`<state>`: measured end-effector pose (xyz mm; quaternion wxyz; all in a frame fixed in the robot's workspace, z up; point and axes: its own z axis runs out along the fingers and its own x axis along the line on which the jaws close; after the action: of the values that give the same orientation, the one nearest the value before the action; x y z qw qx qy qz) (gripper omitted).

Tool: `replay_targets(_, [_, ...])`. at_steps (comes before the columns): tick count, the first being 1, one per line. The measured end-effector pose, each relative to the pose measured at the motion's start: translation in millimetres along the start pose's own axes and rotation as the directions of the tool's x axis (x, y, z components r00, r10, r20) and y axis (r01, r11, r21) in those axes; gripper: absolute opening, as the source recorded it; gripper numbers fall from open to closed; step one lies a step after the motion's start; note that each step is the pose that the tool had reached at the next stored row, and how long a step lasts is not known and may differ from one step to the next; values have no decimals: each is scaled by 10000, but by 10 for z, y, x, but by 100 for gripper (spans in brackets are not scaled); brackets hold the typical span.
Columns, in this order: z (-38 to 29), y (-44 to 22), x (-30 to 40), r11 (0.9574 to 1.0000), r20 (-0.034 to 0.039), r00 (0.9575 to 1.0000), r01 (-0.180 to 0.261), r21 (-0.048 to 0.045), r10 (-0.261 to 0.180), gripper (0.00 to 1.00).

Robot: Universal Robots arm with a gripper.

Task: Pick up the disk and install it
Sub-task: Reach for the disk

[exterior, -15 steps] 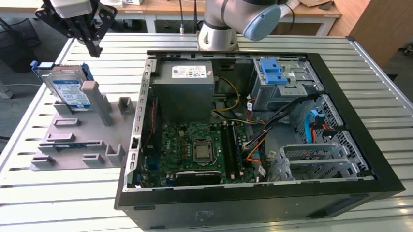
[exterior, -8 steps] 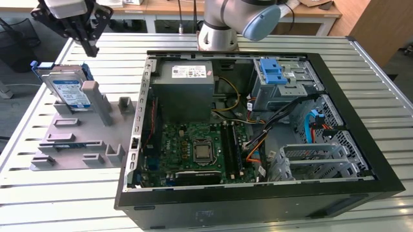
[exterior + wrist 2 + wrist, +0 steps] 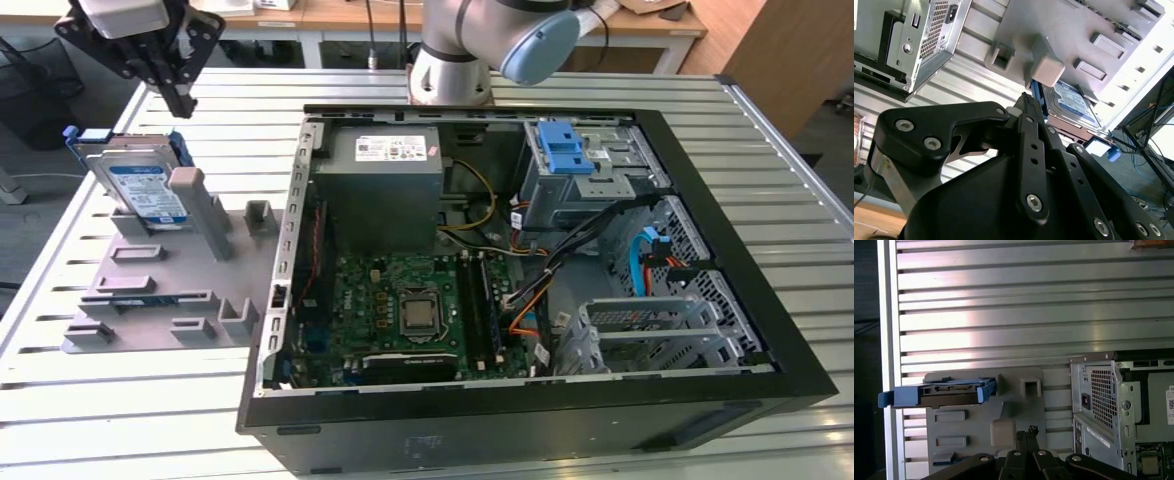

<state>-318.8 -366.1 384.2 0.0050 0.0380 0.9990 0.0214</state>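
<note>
Exterior view's left: disk (image 3: 142,186) stands on edge in rack (image 3: 174,290). Gripper (image 3: 180,103) near it, fingers together, empty. Judged stiff, fairly heavy, shock-sensitive; grasp across blue frame (image 3: 92,134).

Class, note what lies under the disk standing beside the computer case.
The disk stands in a grey holder plate, which lies on the slatted metal table. The holder's posts cover the disk's lower edge, so how it seats cannot be seen.
</note>
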Motion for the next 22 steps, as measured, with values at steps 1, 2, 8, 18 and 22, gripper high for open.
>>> replay_targets(1, [1, 0, 10, 10000, 0, 10000, 0, 0, 0, 11])
replay_targets(2, [1, -1, 19, 10000, 0, 10000, 0, 0, 0, 11])
replay_targets(8, [5, 0, 71, 10000, 0, 10000, 0, 0, 0, 11])
replay_targets(18, [19, 52, 173, 10000, -1, 10000, 0, 0, 0, 11])
replay_targets(22, [29, 78, 220, 10000, 1, 10000, 0, -1, 0, 11])
